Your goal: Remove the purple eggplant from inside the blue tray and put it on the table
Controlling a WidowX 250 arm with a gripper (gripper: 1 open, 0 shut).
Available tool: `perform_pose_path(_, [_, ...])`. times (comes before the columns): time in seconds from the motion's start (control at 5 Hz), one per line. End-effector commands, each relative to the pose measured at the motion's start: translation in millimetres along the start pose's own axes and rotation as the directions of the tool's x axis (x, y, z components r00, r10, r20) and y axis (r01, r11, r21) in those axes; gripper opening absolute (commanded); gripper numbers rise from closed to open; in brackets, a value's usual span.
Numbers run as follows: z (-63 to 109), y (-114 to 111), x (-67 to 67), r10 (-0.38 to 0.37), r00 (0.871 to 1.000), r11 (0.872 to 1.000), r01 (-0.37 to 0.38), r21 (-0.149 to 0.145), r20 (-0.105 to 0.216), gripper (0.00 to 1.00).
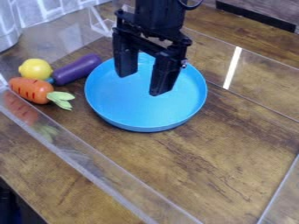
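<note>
The purple eggplant (pixel 76 67) lies on the table (pixel 222 166) just left of the blue tray (pixel 146 107), outside its rim. Nothing lies in the tray. My gripper (pixel 142 76) hangs over the tray's rear-centre part, its black fingers (pixel 162 77) pointing down and standing open with nothing between them. The eggplant is a short way to the left of the left finger.
A yellow lemon (pixel 35 69) sits next to the eggplant's left end. In front of it lies an orange carrot (pixel 33 89) with green leaves. A clear raised strip (pixel 70 153) runs diagonally along the table's front left.
</note>
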State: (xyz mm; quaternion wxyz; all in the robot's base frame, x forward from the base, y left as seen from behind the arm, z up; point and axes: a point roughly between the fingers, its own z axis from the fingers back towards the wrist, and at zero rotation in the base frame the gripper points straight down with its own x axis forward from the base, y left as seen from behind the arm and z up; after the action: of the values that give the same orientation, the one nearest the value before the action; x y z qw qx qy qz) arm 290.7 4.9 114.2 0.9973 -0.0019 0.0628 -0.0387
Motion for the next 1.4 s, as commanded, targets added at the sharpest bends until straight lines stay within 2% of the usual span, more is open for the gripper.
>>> perform_pose_path(0.0, [5.1,7.6,-0.6,0.008,1.000,1.000,-0.008,0.001,0.021,1.00])
perform_pose_path(0.4, [1.8,20.4,-5.0,-0.005,1.000,1.000,0.005,0.002,0.009,1.00])
perform_pose_path(1.2, [0.3,43.7,-11.6,0.012,1.000,1.000,-0.012,0.007,0.008,1.00])
